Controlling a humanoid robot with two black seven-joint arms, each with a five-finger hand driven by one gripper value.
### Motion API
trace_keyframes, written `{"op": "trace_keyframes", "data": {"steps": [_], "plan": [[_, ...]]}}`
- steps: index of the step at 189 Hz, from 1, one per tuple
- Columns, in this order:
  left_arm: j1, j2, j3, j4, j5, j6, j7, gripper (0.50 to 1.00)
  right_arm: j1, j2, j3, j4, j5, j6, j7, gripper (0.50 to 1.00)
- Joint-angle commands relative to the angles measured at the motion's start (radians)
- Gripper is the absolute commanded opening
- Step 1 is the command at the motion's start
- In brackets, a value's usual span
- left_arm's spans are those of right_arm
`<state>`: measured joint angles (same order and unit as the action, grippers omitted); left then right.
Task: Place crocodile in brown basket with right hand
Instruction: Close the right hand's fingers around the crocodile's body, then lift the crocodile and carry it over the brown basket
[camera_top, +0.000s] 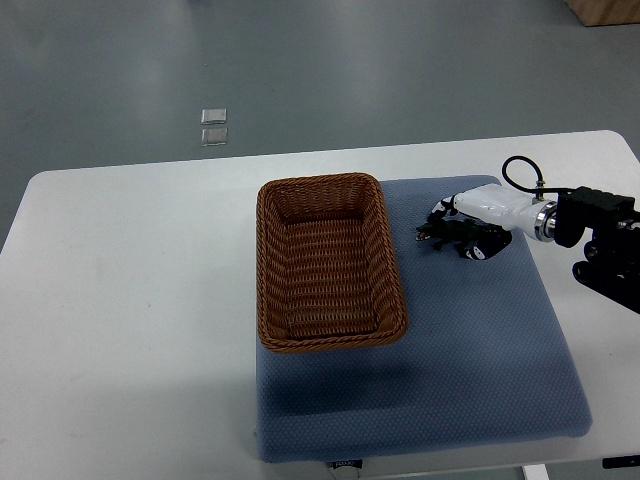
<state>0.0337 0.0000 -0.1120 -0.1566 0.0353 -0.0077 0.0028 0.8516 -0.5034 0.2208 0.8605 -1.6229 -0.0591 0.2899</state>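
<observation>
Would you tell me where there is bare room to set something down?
Bare: the white table left of the brown basket, the near right of the blue mat, the basket's inside. Tight only between basket and right hand.

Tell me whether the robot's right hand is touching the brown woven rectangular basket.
Apart. The top view shows a strip of blue padded mat between the right hand and the brown woven basket.

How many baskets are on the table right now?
1. The brown woven wicker basket sits on the left part of the blue padded mat, left of the right hand. No other seems hidden.
</observation>
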Motion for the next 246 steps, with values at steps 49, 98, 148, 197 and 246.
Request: {"op": "trace_keyframes", "data": {"steps": [49,98,148,197,246], "plan": [[0.0,0.0,0.0,0.0,0.0,0.0,0.0,1.0,-0.002,0.0,0.002,-0.014,0.0,-0.042,0.0,0.5],[0.0,0.0,0.0,0.0,0.0,0.0,0.0,1.0,0.001,-0.018,0.015,-0.012,0.014,-0.073,0.002,0.5],[0.0,0.0,0.0,0.0,0.0,0.0,0.0,1.0,0.037,-0.037,0.026,0.002,0.035,-0.102,0.012,0.5],[0.0,0.0,0.0,0.0,0.0,0.0,0.0,1.0,0.053,-0.057,0.08,0.075,0.041,-0.131,0.028,0.5],[0.0,0.0,0.0,0.0,0.0,0.0,0.0,1.0,0.087,-0.038,0.08,0.166,0.038,-0.133,0.037,0.5]]}}
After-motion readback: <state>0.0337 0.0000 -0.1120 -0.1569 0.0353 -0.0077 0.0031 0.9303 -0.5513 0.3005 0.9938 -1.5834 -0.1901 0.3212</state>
